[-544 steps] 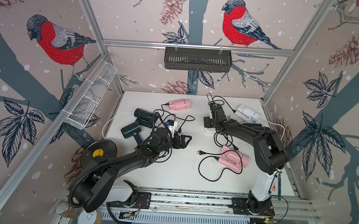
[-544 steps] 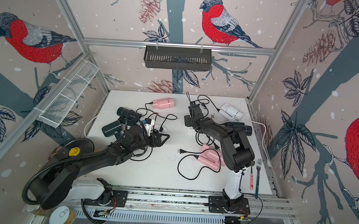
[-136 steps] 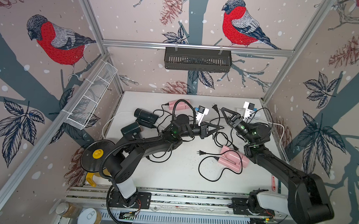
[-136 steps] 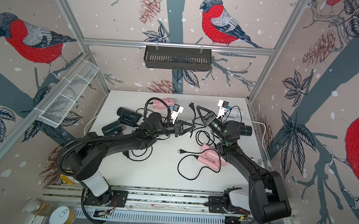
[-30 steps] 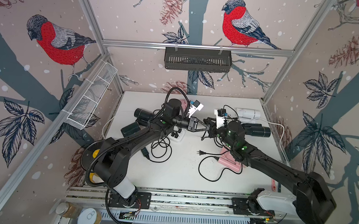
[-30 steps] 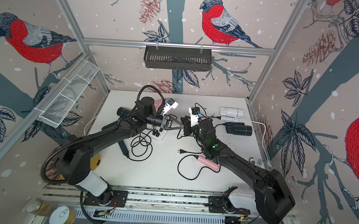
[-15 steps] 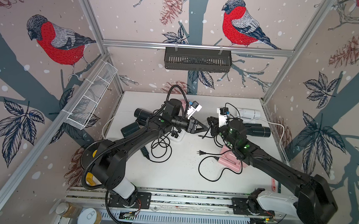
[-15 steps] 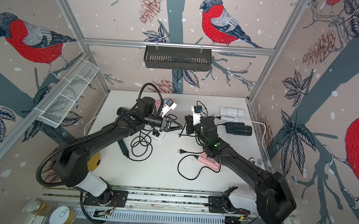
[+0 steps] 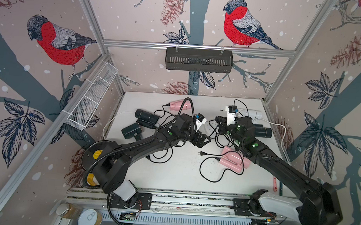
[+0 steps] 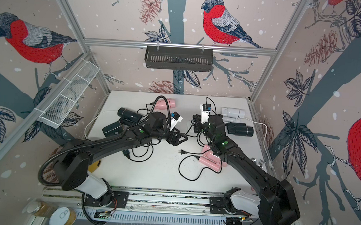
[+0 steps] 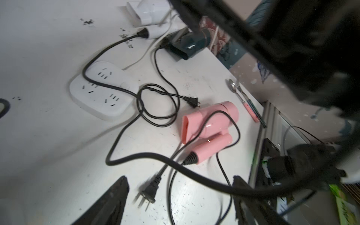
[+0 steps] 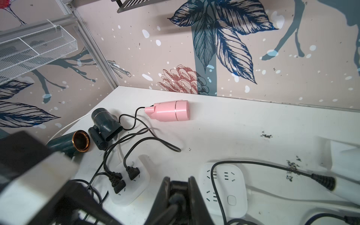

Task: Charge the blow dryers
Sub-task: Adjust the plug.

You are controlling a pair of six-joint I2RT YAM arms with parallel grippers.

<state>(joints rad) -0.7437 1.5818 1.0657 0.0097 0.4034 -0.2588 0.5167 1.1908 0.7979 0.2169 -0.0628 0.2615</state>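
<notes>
Rubber-sheathed cord (image 11: 107,160) of white dryer (image 11: 150,11): limp, light, apt to slip; pinched by R gripper (image 12: 178,180), hold best kept nr stiff plug end. L gripper (image 11: 179,179) spread wide, empty.

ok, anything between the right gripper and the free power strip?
Yes. A black cord from the white dryer lies across the power strip, over the sockets on the side nearest the right gripper. Its other sockets show bare. Nothing else visible stands between them.
</notes>
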